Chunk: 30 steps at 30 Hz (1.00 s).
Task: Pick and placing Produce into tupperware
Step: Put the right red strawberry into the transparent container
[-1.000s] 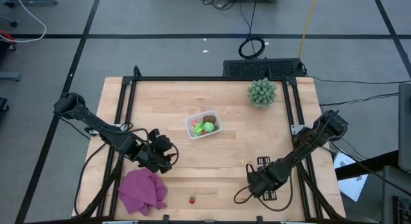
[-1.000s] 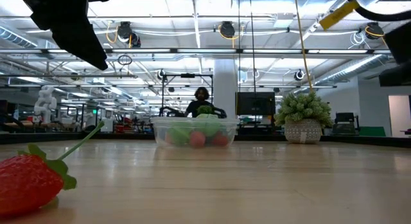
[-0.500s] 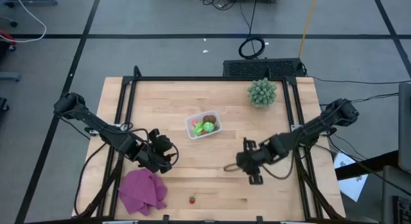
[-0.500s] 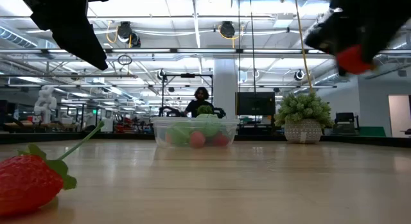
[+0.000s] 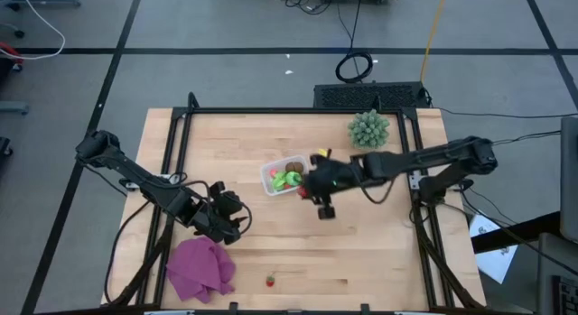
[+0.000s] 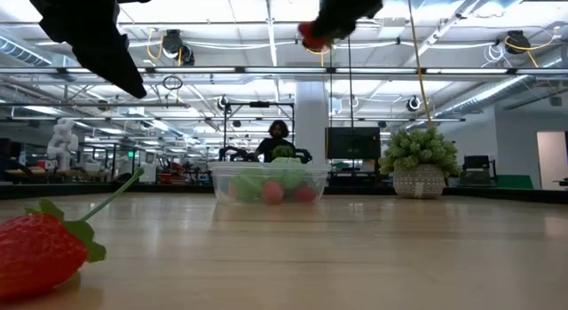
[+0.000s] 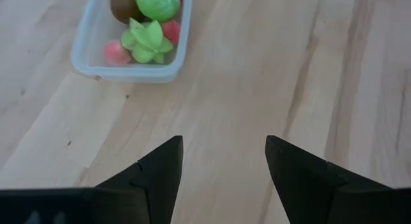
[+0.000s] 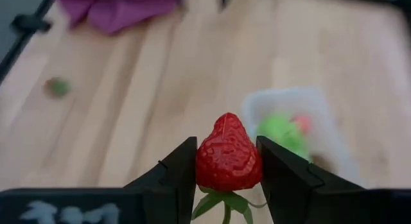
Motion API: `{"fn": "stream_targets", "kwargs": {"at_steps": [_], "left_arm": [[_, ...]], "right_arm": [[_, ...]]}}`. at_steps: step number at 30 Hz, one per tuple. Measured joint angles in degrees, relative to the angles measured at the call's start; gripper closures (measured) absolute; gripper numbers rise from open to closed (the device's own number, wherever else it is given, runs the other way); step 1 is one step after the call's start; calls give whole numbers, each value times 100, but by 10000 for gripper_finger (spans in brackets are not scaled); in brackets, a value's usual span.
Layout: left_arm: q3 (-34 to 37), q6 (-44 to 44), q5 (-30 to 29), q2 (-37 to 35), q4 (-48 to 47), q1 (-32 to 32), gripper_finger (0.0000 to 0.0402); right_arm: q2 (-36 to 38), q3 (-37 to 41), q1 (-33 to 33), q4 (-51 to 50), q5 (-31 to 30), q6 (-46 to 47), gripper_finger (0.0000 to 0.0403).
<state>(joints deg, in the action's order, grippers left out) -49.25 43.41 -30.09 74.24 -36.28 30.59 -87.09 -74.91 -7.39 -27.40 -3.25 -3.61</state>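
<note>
The clear tupperware (image 5: pixel 286 175) stands mid-table and holds a brown oval (image 7: pixel 122 2), bright green pieces (image 7: pixel 146 45) and small red pieces (image 7: pixel 115 52). My right gripper (image 5: pixel 304 189) is at the tupperware's right near corner, above the table, shut on a red strawberry (image 8: pixel 226 153); the strawberry also shows high in the low view (image 6: pixel 311 35). A second strawberry (image 5: pixel 269 280) lies on its side near the table's front edge. My left gripper (image 5: pixel 228 221) is open and empty, left of and nearer than the tupperware. My right gripper pinches the strawberry's two flanks (image 8: pixel 204 161) between its two fingers (image 8: pixel 176 169). The red tip points away from the gripper, and the green leaves (image 8: pixel 225 201) point back between the fingers. The strawberry is lifted clear of the table.
A purple cloth (image 5: pixel 200 268) lies at the near left. A spiky pale-green plant in a pot (image 5: pixel 368 130) stands at the far right. Bare wood lies between the tupperware and the front edge. A person shows in the room behind the table (image 6: pixel 279 137).
My right gripper has swept from the table's near right part toward the far left, up to the tupperware, and has risen. It carries the strawberry, lifted clear of the table. The strawberry near the front edge has not moved.
</note>
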Motion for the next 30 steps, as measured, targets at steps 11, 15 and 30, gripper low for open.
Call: {"fn": "stream_targets", "kwargs": {"at_steps": [11, 15, 30], "left_arm": [[0, -28, 161, 0, -284, 0, 174], [0, 2, 164, 0, -478, 0, 174], [2, 307, 155, 0, -1504, -133, 174]], "right_arm": [[-1158, -1073, 987, 275, 49, -1016, 268], [-1834, -1755, 1282, -57, 51, -1265, 268], [-2814, -2879, 1784, -1962, 1004, -1087, 268]]}}
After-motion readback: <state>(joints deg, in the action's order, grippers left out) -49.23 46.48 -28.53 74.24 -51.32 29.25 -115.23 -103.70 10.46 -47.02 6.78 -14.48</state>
